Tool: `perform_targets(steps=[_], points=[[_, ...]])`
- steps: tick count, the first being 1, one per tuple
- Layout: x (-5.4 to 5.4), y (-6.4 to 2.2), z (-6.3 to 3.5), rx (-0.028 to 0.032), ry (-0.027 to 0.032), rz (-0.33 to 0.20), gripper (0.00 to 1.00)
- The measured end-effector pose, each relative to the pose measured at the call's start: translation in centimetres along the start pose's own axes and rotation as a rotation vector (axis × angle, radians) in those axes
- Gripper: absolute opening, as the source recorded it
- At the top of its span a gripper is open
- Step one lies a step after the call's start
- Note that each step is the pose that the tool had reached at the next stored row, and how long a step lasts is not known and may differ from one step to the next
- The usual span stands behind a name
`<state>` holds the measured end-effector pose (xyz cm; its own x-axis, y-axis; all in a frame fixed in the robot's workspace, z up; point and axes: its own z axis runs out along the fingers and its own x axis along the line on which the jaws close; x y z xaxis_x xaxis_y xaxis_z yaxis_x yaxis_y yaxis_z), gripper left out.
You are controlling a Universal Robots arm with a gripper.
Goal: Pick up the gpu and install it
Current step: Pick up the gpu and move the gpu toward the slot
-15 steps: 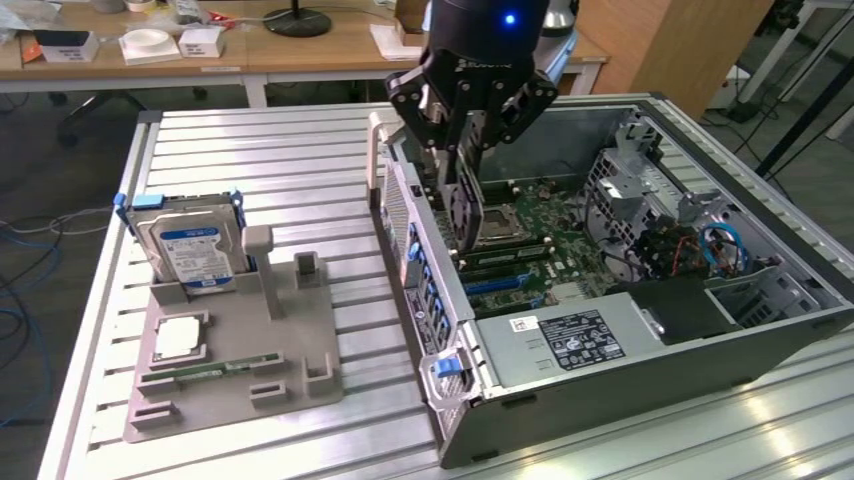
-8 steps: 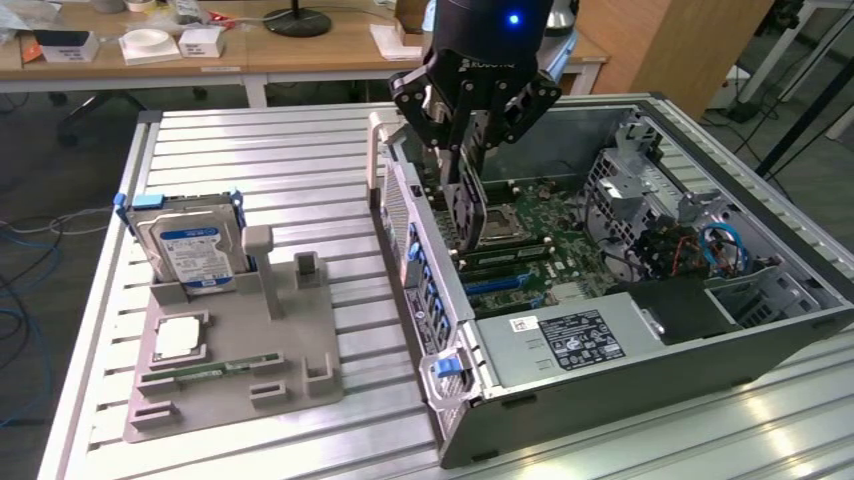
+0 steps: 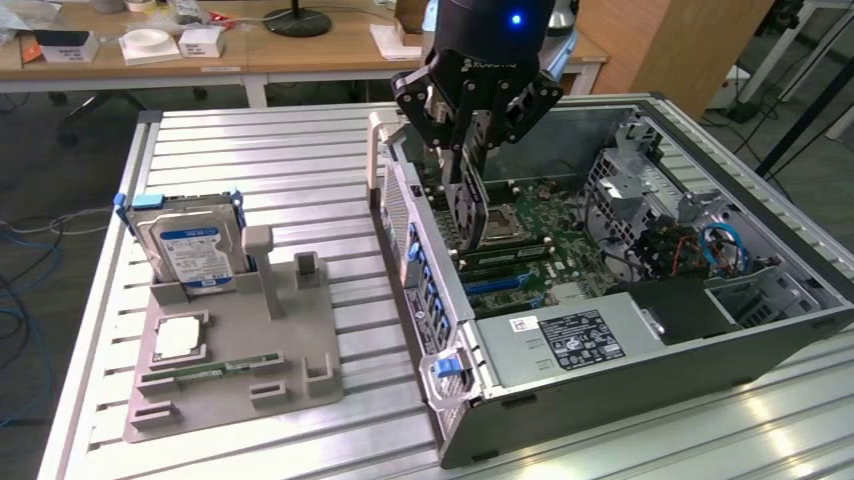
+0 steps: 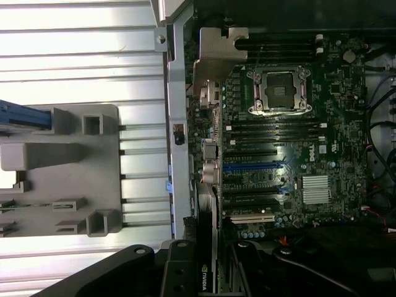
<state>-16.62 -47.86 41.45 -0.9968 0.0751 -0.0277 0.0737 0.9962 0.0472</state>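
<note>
GPU, a thin, flat dark card with a grey metal bracket, hangs edge-down, clamped in the black gripper above the green motherboard in the open metal case.

Strong light is glaring off the ribbed metal table beside the computer case, bleaching its slats nearly white in the wrist view, while shadow is pooling inside the case and over the dark gpu, and a blue lamp is glowing on the arm above the case.
</note>
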Motion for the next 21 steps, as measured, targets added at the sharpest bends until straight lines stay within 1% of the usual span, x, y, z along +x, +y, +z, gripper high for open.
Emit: perform_targets(steps=[21], points=[[-0.36, 0.03, 0.01, 0.0000, 0.0000, 0.000, 0.26]])
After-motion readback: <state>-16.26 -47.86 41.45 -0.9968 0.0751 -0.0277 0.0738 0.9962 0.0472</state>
